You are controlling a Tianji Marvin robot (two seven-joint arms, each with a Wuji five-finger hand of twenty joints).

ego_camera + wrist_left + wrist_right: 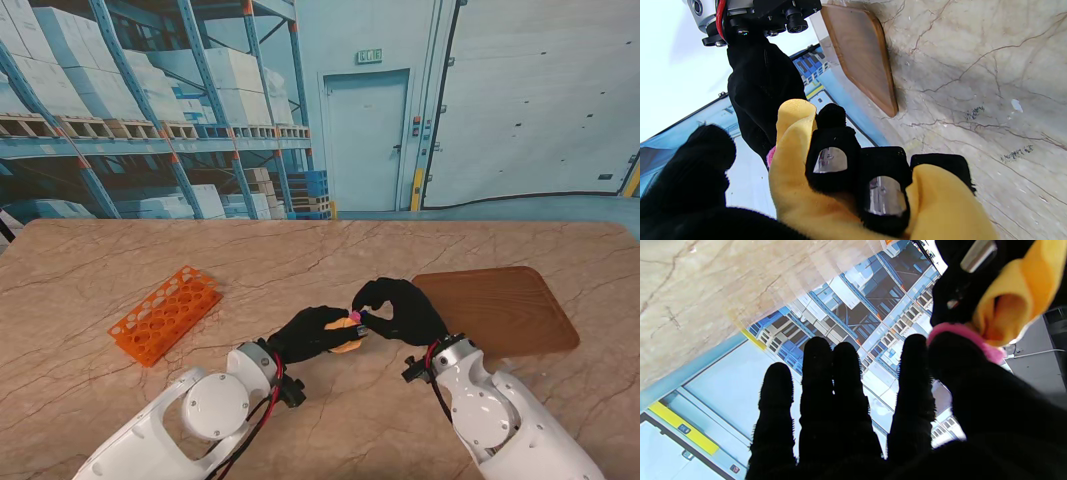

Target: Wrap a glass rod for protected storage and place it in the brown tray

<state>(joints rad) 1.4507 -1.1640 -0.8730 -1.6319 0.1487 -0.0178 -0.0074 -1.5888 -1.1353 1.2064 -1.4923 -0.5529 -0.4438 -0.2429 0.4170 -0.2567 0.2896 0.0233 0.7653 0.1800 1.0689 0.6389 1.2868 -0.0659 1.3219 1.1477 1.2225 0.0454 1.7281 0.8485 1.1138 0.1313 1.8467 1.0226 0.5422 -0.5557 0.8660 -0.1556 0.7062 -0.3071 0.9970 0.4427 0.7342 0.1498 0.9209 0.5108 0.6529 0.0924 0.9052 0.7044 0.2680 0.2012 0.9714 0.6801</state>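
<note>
- The left hand (305, 335) is closed around a rolled yellow cloth (345, 335); in the left wrist view its fingers (831, 160) are curled tight over the yellow roll (793, 173).
- The glass rod itself cannot be made out; only the roll shows, held just left of the brown tray (500, 310) and nearer to me than the tray's near-left corner.
- A small pink band (357, 316) sits at the roll's end that faces the tray; the right wrist view shows the band (960, 331) beside the cloth's open end (1007, 306).
- The right hand (400, 310) arches over that end, thumb at the pink band, its other fingers (826, 393) bent and with gaps between some of them; whether it truly grips the band cannot be told.
- An orange tube rack (165, 313) lies well to the left of the tray on the marble table (300, 250).
- A green sign (369, 56) above the door on the backdrop carries writing too small to read.
</note>
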